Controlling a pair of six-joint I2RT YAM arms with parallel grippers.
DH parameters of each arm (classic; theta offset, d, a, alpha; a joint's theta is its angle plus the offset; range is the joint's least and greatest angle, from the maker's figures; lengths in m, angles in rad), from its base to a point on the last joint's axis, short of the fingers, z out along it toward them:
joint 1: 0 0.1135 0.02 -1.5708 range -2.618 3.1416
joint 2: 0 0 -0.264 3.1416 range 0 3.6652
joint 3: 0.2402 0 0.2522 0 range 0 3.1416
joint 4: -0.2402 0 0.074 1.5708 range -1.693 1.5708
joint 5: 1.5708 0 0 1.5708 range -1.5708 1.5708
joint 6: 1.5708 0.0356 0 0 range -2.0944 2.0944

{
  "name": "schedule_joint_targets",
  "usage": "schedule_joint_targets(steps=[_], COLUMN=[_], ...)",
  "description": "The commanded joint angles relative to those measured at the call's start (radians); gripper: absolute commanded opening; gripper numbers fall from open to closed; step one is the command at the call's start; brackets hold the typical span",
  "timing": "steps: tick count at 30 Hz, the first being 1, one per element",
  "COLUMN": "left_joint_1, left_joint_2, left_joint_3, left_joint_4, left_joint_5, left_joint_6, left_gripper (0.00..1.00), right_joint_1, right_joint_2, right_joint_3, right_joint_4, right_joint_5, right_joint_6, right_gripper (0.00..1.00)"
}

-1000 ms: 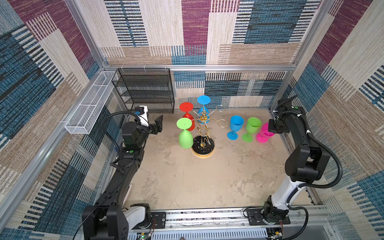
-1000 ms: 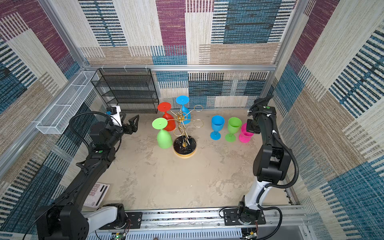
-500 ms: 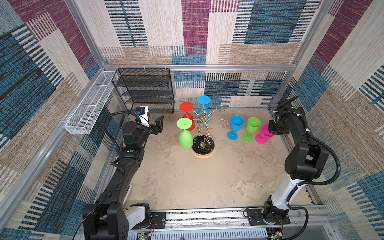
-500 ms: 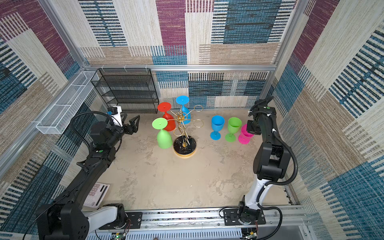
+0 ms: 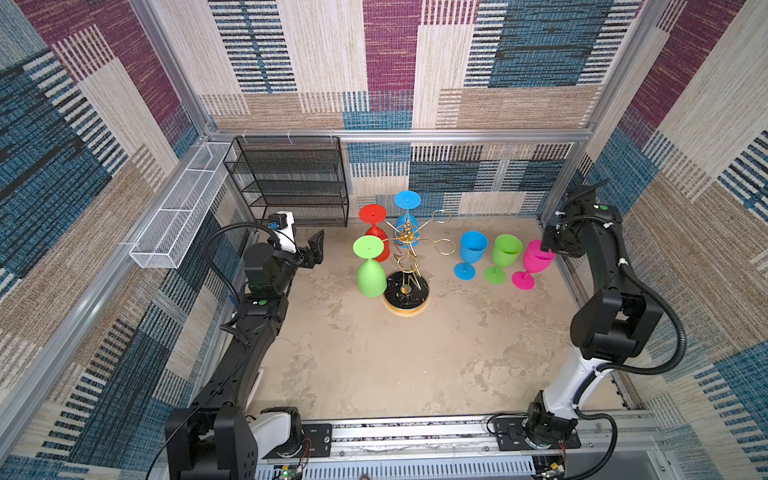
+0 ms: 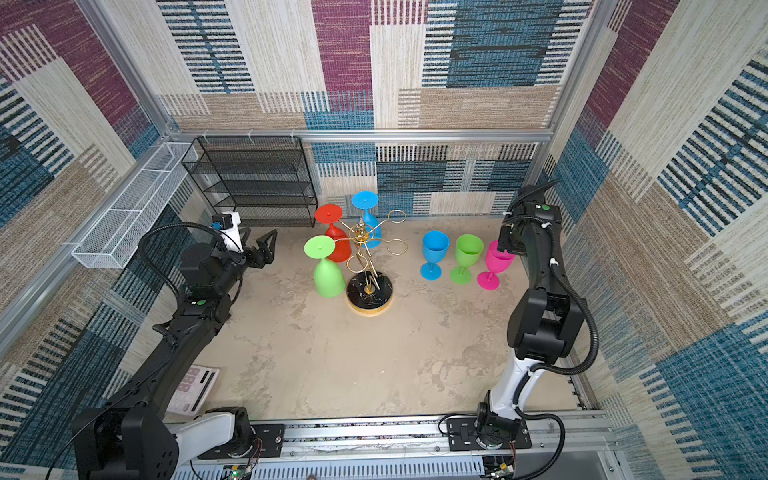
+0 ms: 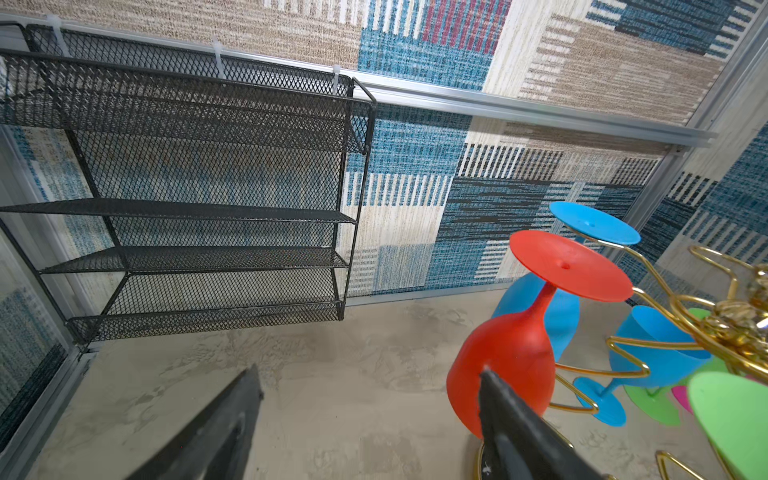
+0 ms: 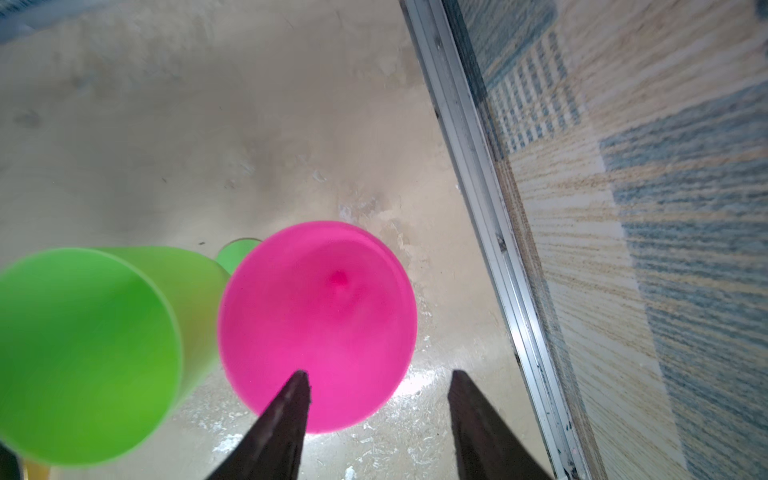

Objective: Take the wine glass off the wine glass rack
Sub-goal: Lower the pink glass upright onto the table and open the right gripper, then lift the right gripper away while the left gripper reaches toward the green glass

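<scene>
At the middle of the desk [image 5: 374, 365] stands the wine glass rack [image 5: 407, 291], and three glasses hang from its gold rings bowl-down: a green wine glass [image 5: 371, 276] nearest the front, a red wine glass [image 5: 376, 245] behind it and a blue wine glass [image 5: 405, 220] at the back. Each rests by its flat foot on top of a ring, with the stem passing through. Three more stand upright on the desk well to the right: an upright blue glass [image 5: 471, 249], an upright green glass [image 5: 505, 251] and a pink glass [image 5: 536, 259].

The left pincer [image 5: 313, 249] is spread wide and empty, aimed at the red wine glass [image 7: 505, 374] from near the black mesh shelf [image 5: 291, 178]. The right pincer [image 8: 378, 378] hangs over the pink glass with its jaws apart, one finger above the rim and the other outside it, gripping nothing.

The glasses look like matte moulded plastic, so probably light, stiff and not brittle, with a surface that should not slip much. The bowl is broad and tapers, so the narrow part just under the ring, or the stem itself, seems the safer hold. The thin wire rack may rock if the glass is dragged sideways rather than lifted clear first
</scene>
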Motion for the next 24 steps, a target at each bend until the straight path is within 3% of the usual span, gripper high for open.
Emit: schedule_joint_targets(steps=[1,6,10,15,18,24], left_joint_1=[0.004,0.017,0.061,0.096,0.096,0.069], left_joint_2=[-0.008,-0.026,-0.041,-0.024,-0.010,-0.044], left_joint_3=[0.001,0.074,0.133,0.178,0.220,0.191], left_joint_4=[0.035,-0.088,-0.205,-0.266,-0.329,-0.354], left_joint_5=[-0.021,0.048,0.249,0.577,0.717,0.775], left_joint_6=[-0.075,-0.161,-0.282,-0.461,-0.518,-0.575], left_gripper=[0.85,0.85,0.84,0.77,0.73,0.67], right_joint_1=[0.000,0.000,0.001,0.002,0.022,0.135], right_joint_2=[-0.079,-0.322,-0.570,-0.701,-0.734,-0.751], right_joint_3=[-0.003,-0.214,-0.489,-0.661,-0.705,-0.741], right_joint_4=[0.101,0.367,0.663,0.875,0.935,1.005], right_joint_5=[-0.086,-0.247,-0.398,-0.580,-0.607,-0.597], right_joint_6=[0.006,0.041,0.097,0.190,0.197,0.180], right_gripper=[0.62,0.79,0.93,0.98,0.99,0.99])
